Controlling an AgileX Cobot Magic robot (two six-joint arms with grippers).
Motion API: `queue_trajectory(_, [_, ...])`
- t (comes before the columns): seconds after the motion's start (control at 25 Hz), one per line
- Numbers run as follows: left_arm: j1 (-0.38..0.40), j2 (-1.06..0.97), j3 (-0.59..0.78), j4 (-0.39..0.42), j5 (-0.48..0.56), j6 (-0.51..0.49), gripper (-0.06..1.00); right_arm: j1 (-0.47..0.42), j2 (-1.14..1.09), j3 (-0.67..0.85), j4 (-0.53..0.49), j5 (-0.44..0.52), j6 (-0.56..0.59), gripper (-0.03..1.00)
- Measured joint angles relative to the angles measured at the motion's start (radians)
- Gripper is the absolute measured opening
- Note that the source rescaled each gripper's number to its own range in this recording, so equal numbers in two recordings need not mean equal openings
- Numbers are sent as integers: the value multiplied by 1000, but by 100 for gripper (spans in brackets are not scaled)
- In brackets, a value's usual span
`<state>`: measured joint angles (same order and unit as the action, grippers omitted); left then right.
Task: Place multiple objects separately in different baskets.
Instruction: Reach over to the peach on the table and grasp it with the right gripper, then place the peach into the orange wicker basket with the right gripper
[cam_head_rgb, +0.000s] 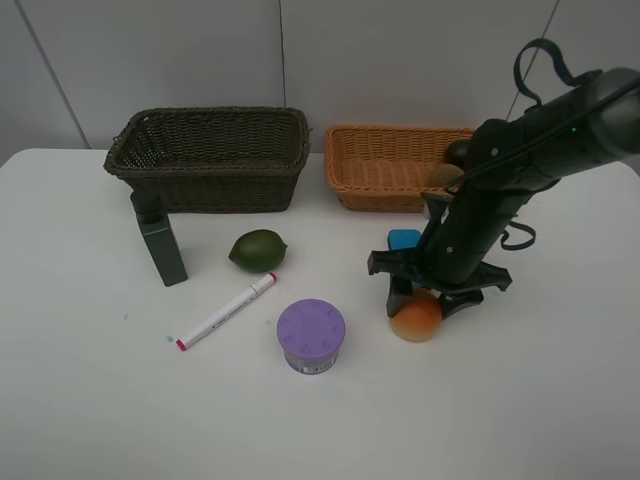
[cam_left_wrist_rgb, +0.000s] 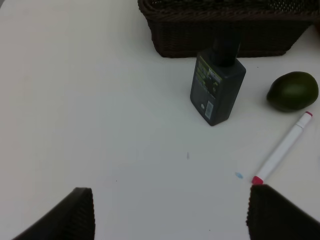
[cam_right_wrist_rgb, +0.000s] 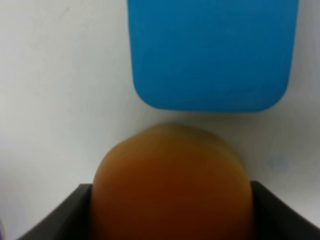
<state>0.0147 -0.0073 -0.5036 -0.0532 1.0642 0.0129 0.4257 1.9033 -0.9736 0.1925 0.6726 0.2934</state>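
My right gripper (cam_head_rgb: 420, 300) reaches down over the orange-red peach (cam_head_rgb: 416, 318) on the table. In the right wrist view the peach (cam_right_wrist_rgb: 172, 185) fills the gap between both fingers, and the blue eraser (cam_right_wrist_rgb: 212, 55) lies just beyond it. My left gripper (cam_left_wrist_rgb: 172, 215) hangs open and empty above bare table near the dark green bottle (cam_left_wrist_rgb: 217, 82), lime (cam_left_wrist_rgb: 293, 91) and marker (cam_left_wrist_rgb: 282, 148). The purple-lidded jar (cam_head_rgb: 311, 336) stands left of the peach. A kiwi (cam_head_rgb: 445, 175) and a mangosteen (cam_head_rgb: 458, 152) lie in the light basket (cam_head_rgb: 390, 130). Nothing shows inside the dark basket (cam_head_rgb: 210, 112).
Both baskets stand side by side along the table's far edge. The bottle (cam_head_rgb: 160, 240), lime (cam_head_rgb: 258, 250) and marker (cam_head_rgb: 227, 311) sit in front of the dark basket. The right arm partly covers the light basket's right end.
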Motion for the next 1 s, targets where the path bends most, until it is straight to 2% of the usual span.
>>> queue_trajectory(0.36, [0, 0, 0, 0, 0, 0, 82, 0, -2, 0, 0, 2, 0, 26])
queue_trajectory(0.6, [0, 0, 0, 0, 0, 0, 82, 0, -75, -16, 0, 42, 1, 26])
queue_trajectory(0.72, [0, 0, 0, 0, 0, 0, 82, -2, -113, -83, -36, 107, 2, 26])
queue_trajectory(0.88, [0, 0, 0, 0, 0, 0, 82, -22, -120, -230, -137, 213, 42, 26])
queue_trajectory(1.0, [0, 0, 0, 0, 0, 0, 82, -46, -118, -343, -205, 240, 50, 26])
